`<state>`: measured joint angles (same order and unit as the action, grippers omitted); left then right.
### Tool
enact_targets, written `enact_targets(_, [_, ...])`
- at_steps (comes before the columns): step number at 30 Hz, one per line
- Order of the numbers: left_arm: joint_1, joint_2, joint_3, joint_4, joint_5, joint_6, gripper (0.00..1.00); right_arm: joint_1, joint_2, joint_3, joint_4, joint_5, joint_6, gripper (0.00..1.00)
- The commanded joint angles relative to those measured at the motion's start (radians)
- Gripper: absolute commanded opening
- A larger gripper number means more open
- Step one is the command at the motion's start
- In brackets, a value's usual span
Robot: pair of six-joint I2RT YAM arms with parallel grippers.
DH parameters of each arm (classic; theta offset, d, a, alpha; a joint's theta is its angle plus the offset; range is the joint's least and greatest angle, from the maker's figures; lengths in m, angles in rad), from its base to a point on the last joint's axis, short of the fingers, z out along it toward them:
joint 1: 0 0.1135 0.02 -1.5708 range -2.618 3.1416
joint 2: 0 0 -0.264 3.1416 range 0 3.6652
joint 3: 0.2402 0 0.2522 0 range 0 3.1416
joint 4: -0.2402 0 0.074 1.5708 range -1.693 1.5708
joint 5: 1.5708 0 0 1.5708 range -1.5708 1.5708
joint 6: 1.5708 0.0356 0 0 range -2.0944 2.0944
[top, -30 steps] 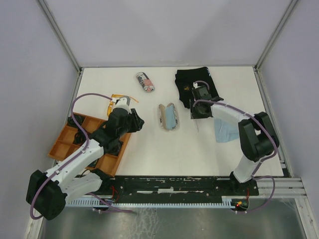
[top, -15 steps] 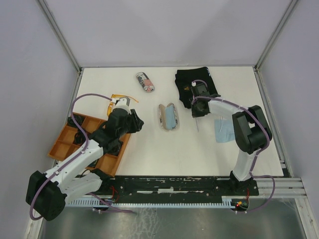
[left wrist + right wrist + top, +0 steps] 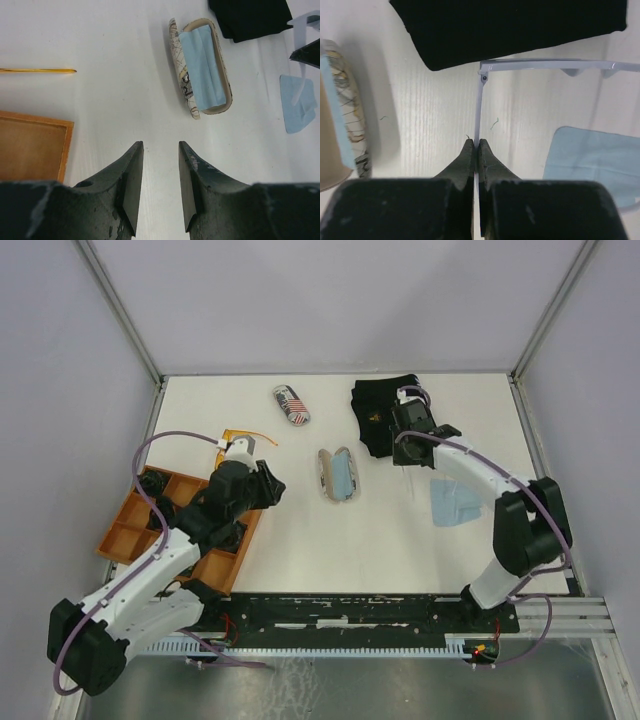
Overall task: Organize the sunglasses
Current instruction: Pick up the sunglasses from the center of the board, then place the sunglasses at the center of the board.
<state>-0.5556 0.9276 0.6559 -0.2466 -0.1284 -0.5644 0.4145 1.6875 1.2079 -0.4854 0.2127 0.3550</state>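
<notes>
Over table (image 3: 300, 530): right end effector (image 3: 476, 146) pinches white sunglasses (image 3: 545, 65); left end effector (image 3: 160, 148) half-open, empty.

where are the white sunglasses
Right wrist view: the white sunglasses are pinched by one arm in the right gripper, between the black cloth and the light blue cloth.

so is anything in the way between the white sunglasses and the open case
Nothing visible: only bare table lies between the white sunglasses, pinched by one arm in the right hand, and the open case. A light blue cloth lies inside the case.
</notes>
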Motion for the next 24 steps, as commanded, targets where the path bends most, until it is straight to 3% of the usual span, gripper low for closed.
enact_targets(1, [0.003, -0.047, -0.007, -0.008, -0.005, 0.009, 0.42, 0.064, -0.148, 0.022, -0.095, 0.117, 0.117, 0.0])
enact_targets(6, [0.003, -0.091, -0.007, -0.044, -0.006, 0.003, 0.42, 0.235, -0.271, -0.06, -0.198, 0.261, 0.315, 0.0])
enact_targets(12, [0.004, -0.147, -0.016, -0.078, 0.002, -0.002, 0.42, 0.407, -0.351, -0.203, -0.219, 0.306, 0.568, 0.0])
enact_targets(18, [0.003, -0.163, -0.023, -0.09, 0.016, -0.002, 0.42, 0.542, -0.336, -0.295, -0.134, 0.353, 0.735, 0.0])
enact_targets(24, [0.002, -0.175, -0.02, -0.104, 0.024, -0.003, 0.42, 0.579, -0.254, -0.347, 0.045, 0.328, 0.828, 0.0])
